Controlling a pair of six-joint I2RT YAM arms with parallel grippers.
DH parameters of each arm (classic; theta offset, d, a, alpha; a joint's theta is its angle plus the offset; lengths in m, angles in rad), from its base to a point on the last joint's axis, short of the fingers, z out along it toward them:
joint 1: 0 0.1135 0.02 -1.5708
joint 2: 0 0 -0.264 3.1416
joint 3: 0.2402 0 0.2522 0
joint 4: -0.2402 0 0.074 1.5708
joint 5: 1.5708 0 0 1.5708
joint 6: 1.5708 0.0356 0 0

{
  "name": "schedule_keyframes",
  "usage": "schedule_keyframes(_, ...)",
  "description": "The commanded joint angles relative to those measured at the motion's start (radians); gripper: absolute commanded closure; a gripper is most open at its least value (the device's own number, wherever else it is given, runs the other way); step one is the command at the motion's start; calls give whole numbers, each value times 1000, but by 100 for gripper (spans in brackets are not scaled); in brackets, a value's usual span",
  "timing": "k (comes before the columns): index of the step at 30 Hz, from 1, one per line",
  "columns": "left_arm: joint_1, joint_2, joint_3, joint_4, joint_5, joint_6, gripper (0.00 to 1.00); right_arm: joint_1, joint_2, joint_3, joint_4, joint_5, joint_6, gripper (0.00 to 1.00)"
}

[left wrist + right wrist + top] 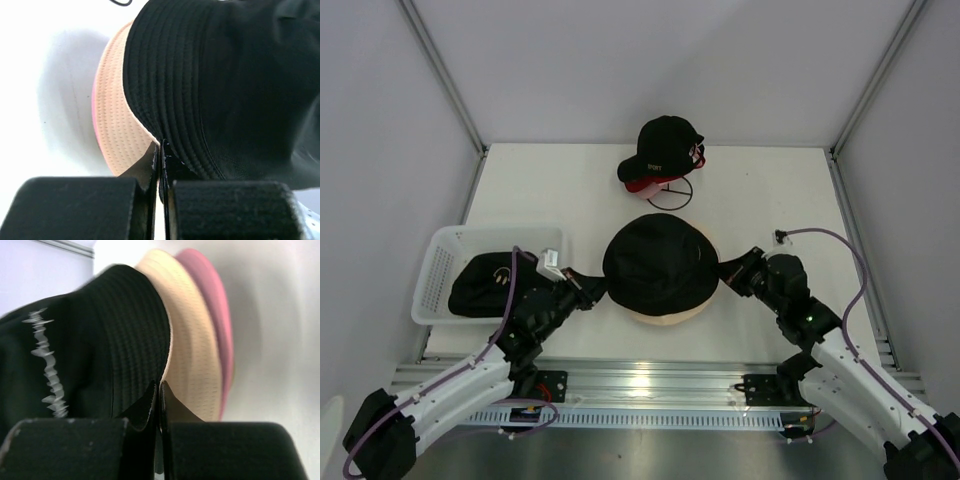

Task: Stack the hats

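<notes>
So the black bucket hat (658,262) sits on the beige hat (117,125) and pink hat (212,300), right between my left gripper (594,290) and right gripper (726,272), both pinched tight on its brim. White table (770,200) underneath, plain pale walls (620,60) all round.

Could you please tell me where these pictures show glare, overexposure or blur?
Top external: glare on the metal rail. Left wrist: the white table is blown out, a soft shadow beside the wide beige fabric hat. Right wrist: the brim of the pink fabric bucket hat looks blurred behind the black fabric bucket hat.
</notes>
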Motion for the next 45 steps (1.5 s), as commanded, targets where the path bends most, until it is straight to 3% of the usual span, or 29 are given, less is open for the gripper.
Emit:
schedule_keyframes(1, -10, 82, -34, 81, -36, 22, 99, 1, 51, -8, -6, 51, -38, 100)
schedule_keyframes(3, -10, 122, -22, 67, -54, 10, 99, 1, 83, -13, -6, 70, -47, 100)
schedule_keyframes(7, -12, 171, 26, -114, -82, -37, 99, 1, 145, 4, -40, 91, -61, 100)
schedule_keyframes(16, -15, 188, 60, -224, -103, -5, 99, -1, 208, 41, -78, 98, -112, 100)
schedule_keyframes(19, -13, 118, 133, -317, -137, 71, 87, 1, 188, 82, -70, 88, -144, 100)
schedule_keyframes(20, -13, 94, 147, -332, -178, 91, 69, 1, 185, 96, -80, 90, -156, 100)
schedule_keyframes(22, -5, 44, 198, -393, -238, 120, 53, -1, 200, 133, -99, 87, -194, 100)
schedule_keyframes(23, 4, 0, 240, -416, -275, 130, 35, -1, 209, 169, -118, 78, -208, 100)
schedule_keyframes(27, 125, -16, 297, -350, -163, 205, 29, -2, 292, 242, -146, 72, -265, 100)
schedule_keyframes(31, 277, 111, 369, -225, 39, 242, 29, -15, 411, 305, -135, 12, -301, 100)
schedule_keyframes(39, 321, 477, 436, -10, 309, 188, 28, -96, 545, 374, -95, -131, -340, 100)
schedule_keyframes(45, 323, 560, 397, 182, 420, 142, 33, -105, 577, 449, -138, -133, -382, 100)
